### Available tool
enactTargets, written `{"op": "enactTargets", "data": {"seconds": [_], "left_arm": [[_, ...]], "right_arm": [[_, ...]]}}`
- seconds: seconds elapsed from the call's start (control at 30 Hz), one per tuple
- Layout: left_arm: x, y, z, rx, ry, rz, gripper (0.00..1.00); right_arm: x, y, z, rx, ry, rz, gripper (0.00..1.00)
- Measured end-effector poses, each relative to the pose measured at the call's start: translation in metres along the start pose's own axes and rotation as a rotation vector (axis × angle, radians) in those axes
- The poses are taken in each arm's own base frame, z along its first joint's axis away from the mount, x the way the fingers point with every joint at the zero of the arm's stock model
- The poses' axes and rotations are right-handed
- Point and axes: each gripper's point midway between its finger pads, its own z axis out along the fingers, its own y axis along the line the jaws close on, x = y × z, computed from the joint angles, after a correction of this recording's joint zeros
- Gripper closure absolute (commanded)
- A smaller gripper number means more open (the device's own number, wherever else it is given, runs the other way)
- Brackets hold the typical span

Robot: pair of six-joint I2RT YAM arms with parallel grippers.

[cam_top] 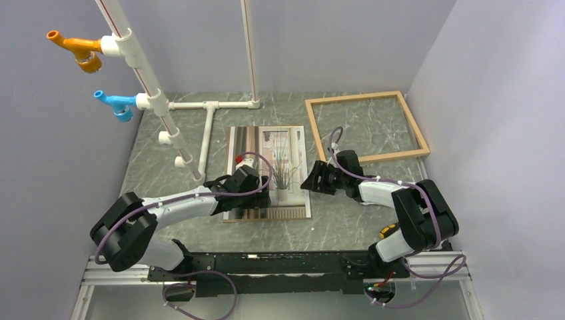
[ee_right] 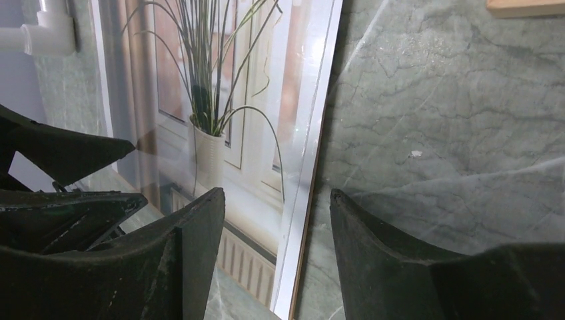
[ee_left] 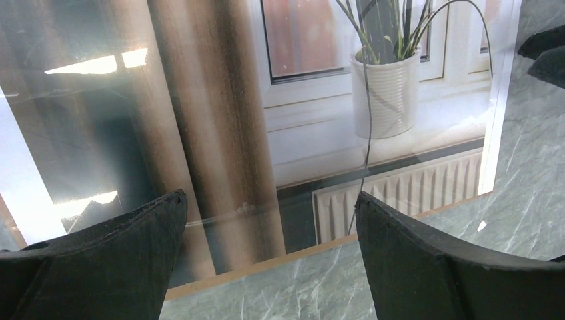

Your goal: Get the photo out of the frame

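The photo (cam_top: 270, 150) lies face up on the table's middle, outside the frame, showing a spiky plant in a white pot, a window and brown curtains. It looks glossy with reflections in the left wrist view (ee_left: 320, 100) and the right wrist view (ee_right: 220, 80). The frame (cam_top: 360, 99) lies empty at the back right, apart from the photo. My left gripper (cam_top: 265, 201) is open just above the photo's near edge (ee_left: 270, 203). My right gripper (cam_top: 308, 179) is open and empty, its jaws on either side of the photo's right edge (ee_right: 276, 197).
A white pipe structure (cam_top: 210, 127) with orange (cam_top: 78, 50) and blue (cam_top: 114, 103) fittings stands at the back left. Grey walls close in the table on three sides. A corner of the frame shows in the right wrist view (ee_right: 526, 7).
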Motion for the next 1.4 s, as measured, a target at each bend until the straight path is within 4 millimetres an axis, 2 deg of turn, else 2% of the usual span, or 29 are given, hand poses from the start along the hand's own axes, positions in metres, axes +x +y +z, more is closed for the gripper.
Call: {"op": "enactTargets", "data": {"seconds": [0.33, 0.67, 1.2, 1.4], "left_arm": [[-0.002, 0.0, 0.001, 0.002, -0.014, -0.008, 0.01], [-0.003, -0.001, 0.003, 0.009, -0.027, -0.014, 0.01], [-0.004, 0.001, 0.004, -0.007, -0.035, -0.012, 0.01], [-0.006, -0.003, 0.007, 0.006, -0.046, -0.01, 0.01]], "right_arm": [[0.012, 0.008, 0.001, -0.086, 0.025, -0.028, 0.45], [0.013, 0.009, -0.001, -0.106, 0.012, -0.036, 0.51], [0.024, 0.016, -0.005, -0.178, 0.032, -0.021, 0.51], [0.019, 0.033, -0.011, -0.254, 0.02, -0.044, 0.5]]}}
